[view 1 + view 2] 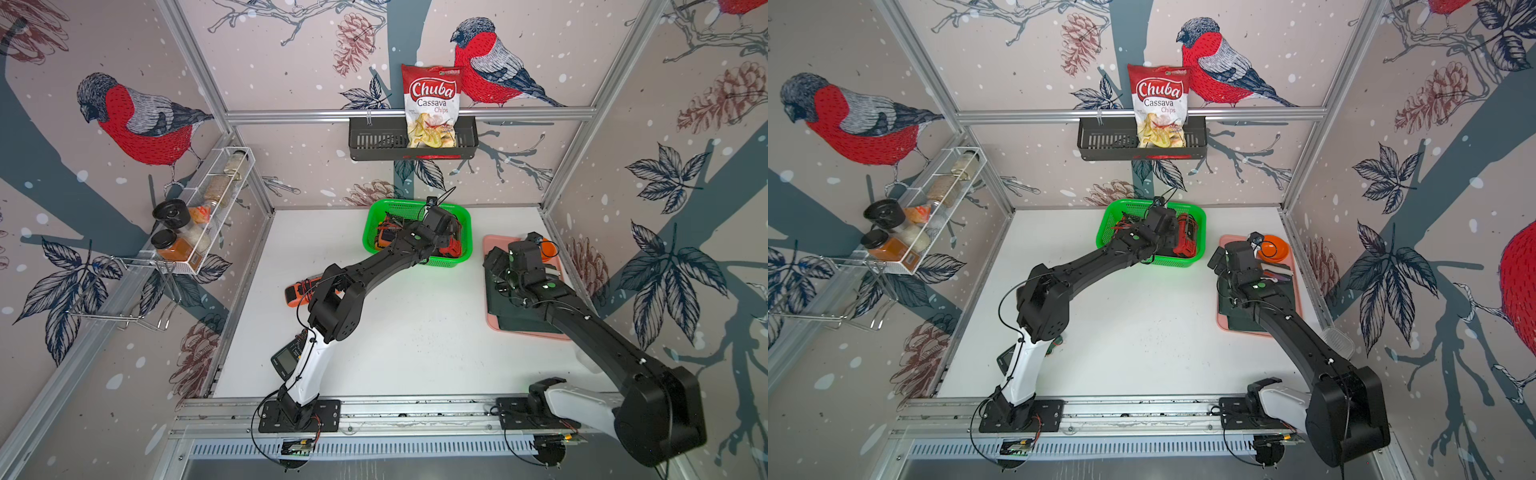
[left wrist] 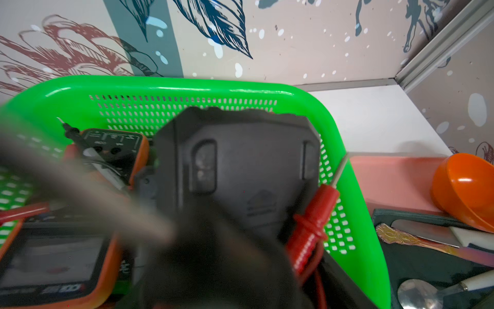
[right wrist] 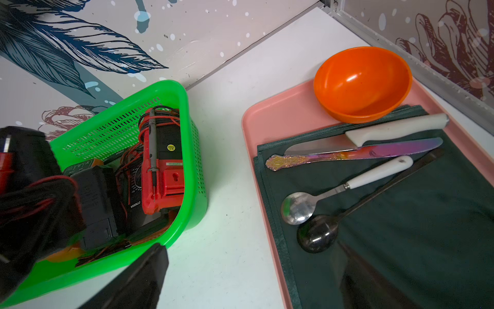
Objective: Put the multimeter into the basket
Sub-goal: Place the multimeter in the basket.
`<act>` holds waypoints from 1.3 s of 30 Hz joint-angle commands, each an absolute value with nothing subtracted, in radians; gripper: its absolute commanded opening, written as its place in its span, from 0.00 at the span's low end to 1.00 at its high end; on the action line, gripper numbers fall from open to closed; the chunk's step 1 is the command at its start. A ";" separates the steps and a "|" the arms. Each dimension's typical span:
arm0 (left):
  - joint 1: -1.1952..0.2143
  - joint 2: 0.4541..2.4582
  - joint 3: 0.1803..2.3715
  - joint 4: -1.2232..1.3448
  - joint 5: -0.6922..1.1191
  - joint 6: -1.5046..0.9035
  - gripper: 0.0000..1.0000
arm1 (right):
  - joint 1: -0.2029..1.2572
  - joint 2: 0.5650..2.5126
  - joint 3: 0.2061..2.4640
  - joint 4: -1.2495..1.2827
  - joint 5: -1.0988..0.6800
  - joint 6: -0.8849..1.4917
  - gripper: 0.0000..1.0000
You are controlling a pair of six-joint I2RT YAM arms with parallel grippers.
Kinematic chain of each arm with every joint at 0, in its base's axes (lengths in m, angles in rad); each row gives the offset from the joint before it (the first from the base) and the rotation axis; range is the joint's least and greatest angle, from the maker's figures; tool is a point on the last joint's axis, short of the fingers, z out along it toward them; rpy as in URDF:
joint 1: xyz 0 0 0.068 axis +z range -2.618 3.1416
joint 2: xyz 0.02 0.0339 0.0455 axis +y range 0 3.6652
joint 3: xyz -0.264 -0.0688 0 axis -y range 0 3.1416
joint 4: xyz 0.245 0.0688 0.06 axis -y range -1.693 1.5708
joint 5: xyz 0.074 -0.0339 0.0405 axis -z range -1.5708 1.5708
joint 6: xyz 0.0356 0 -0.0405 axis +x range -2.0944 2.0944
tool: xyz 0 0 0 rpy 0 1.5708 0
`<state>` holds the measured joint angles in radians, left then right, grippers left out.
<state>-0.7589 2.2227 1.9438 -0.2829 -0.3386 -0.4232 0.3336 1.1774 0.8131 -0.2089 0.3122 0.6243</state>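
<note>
The black multimeter (image 2: 240,166) is tilted, back face outward, above the green basket (image 2: 173,84). It is above an orange-cased multimeter (image 2: 53,262) and a red multimeter (image 3: 163,166), and a red probe (image 2: 310,222) rests at its side. The left gripper (image 1: 446,237) reaches over the basket. Its fingers appear clamped on the unit's lower end, though the contact itself is blurred. The step in hand is judged to be placement. The next move calls for lowering the unit until the pile carries it, parting the fingers, then lifting straight up clear of the leads. The right gripper (image 3: 254,256) hovers empty, fingers spread wide, at the edge of the pink tray (image 3: 267,120). An orange multimeter (image 1: 297,291) lies on the table (image 1: 415,332), outside the basket.
</note>
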 commanded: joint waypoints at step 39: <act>-0.706 2.238 1.952 -0.275 -0.196 -0.459 0.98 | 0.347 1.225 0.818 -0.153 0.242 0.594 1.00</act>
<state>-0.7078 2.2700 1.9667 -0.3016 -0.2024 -0.4641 0.3447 1.2240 0.8108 -0.1806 0.2531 0.6041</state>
